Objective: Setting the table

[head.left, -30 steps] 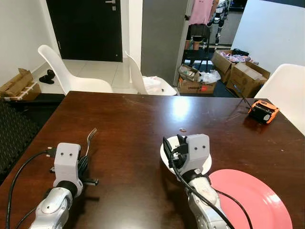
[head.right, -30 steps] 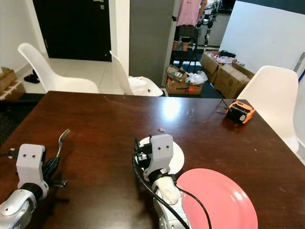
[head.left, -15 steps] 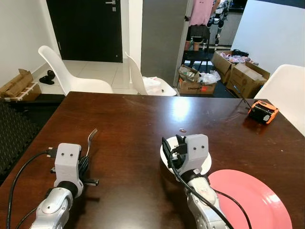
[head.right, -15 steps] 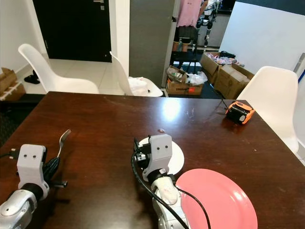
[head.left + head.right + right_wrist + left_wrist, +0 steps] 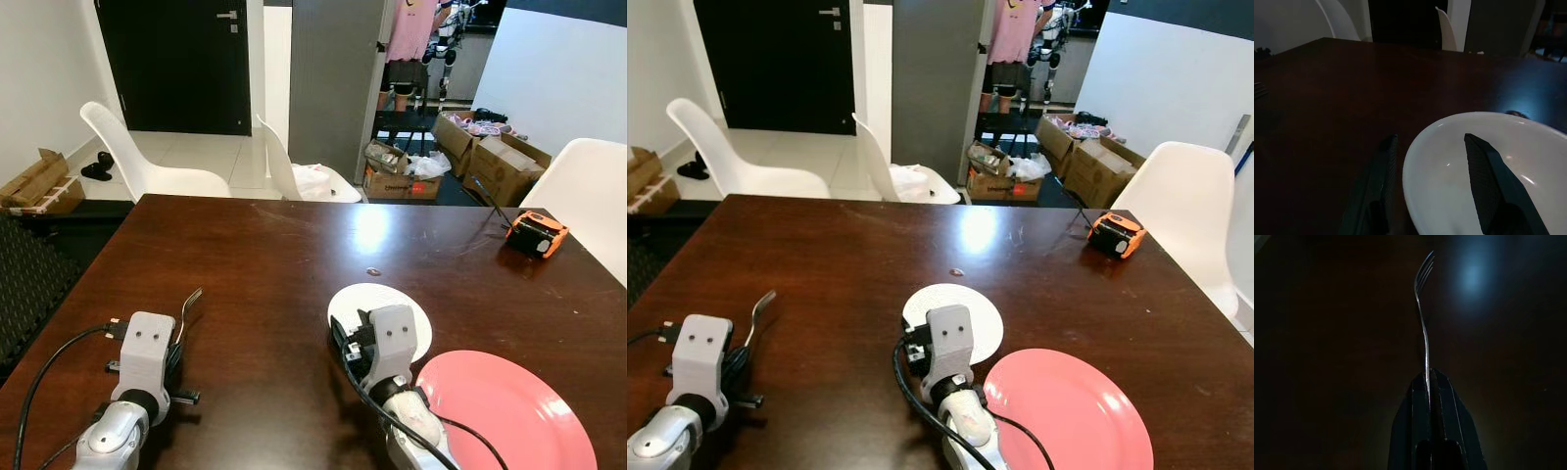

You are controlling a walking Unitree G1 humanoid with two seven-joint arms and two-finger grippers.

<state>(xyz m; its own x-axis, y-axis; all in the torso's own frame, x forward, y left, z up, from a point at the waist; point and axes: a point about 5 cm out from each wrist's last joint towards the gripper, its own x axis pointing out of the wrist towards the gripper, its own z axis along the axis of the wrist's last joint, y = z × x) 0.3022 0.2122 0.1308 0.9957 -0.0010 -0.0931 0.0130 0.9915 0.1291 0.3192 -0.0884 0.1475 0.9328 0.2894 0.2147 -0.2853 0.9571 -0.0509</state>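
Observation:
A silver fork (image 5: 1422,323) sticks out ahead of my left gripper (image 5: 1428,374), which is shut on its handle at the table's front left; the tines (image 5: 192,296) point away from me. A small white plate (image 5: 388,297) lies on the dark wooden table (image 5: 274,245) near the middle. My right gripper (image 5: 1430,138) is open at the plate's near left rim, one finger (image 5: 1484,171) over the plate (image 5: 1449,181) and the other (image 5: 1382,166) outside it. A larger pink plate (image 5: 509,411) lies at the front right, beside the white one.
An orange tape measure (image 5: 535,233) sits at the table's far right. A small crumb-like speck (image 5: 372,271) lies just beyond the white plate. White chairs (image 5: 147,162) stand at the far side and at the right (image 5: 588,186). Cardboard boxes clutter the floor behind.
My right gripper has moved down, uncovering more of the white plate, which stays put. The left gripper still holds the fork. The camera has shifted a little.

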